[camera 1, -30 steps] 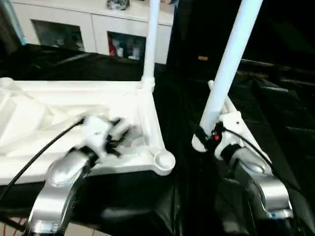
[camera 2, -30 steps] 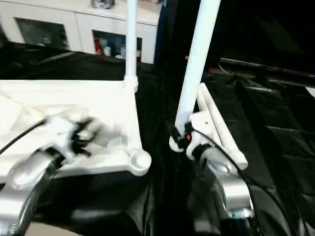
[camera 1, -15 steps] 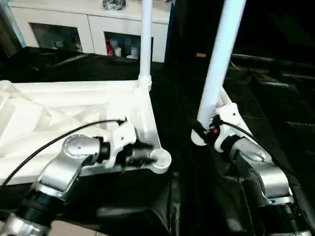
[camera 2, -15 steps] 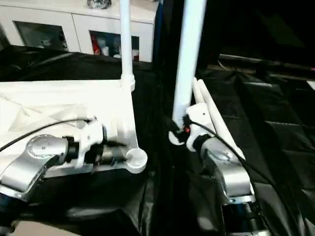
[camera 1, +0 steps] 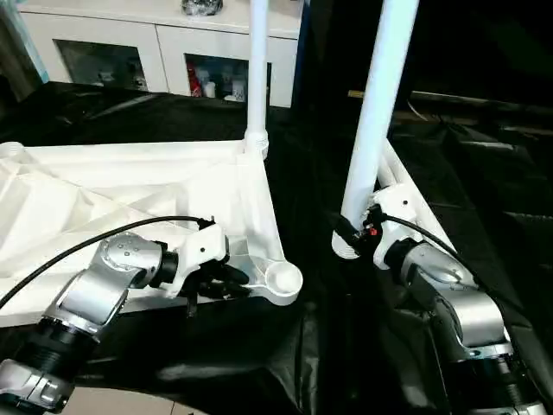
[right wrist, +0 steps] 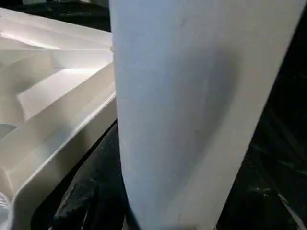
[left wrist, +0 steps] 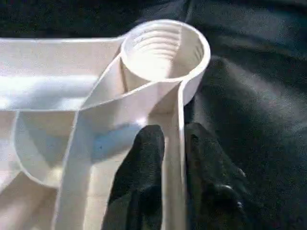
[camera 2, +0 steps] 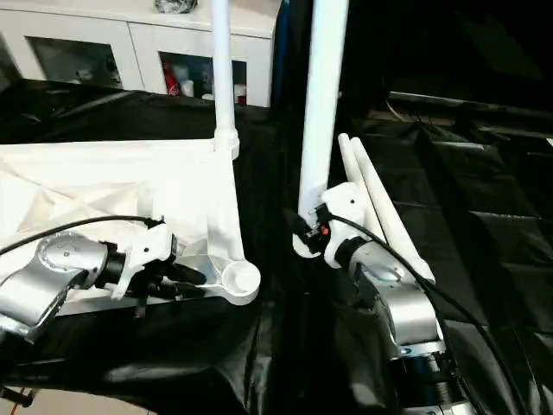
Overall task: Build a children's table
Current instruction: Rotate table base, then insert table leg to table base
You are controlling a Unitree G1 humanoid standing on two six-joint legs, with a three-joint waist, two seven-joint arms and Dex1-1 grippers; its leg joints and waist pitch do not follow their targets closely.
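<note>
The white tabletop [camera 1: 130, 181] lies upside down on black cloth, ribs facing up. One white leg [camera 1: 257, 69] stands upright in its far right corner socket. My left gripper [camera 1: 226, 278] is at the near right corner, just left of the empty threaded socket [left wrist: 163, 48]. Its black fingers [left wrist: 148, 143] are shut on the rim wall, one on each side. My right gripper [camera 1: 352, 235] is shut on the lower end of a second leg [camera 1: 376, 112], held nearly upright to the right of that socket. The leg's side [right wrist: 192, 96] looms close in the right wrist view.
Two more white legs [camera 2: 380, 199] lie side by side on the black cloth [camera 1: 484, 173] behind my right gripper. A white cabinet with glass doors [camera 1: 112, 52] stands at the back. The cloth-covered surface ends at the near left, where pale floor [camera 1: 130, 406] shows.
My left gripper has come down from above the tabletop to the near right corner and closed on the rim beside the socket. The held leg now stands a little more upright.
</note>
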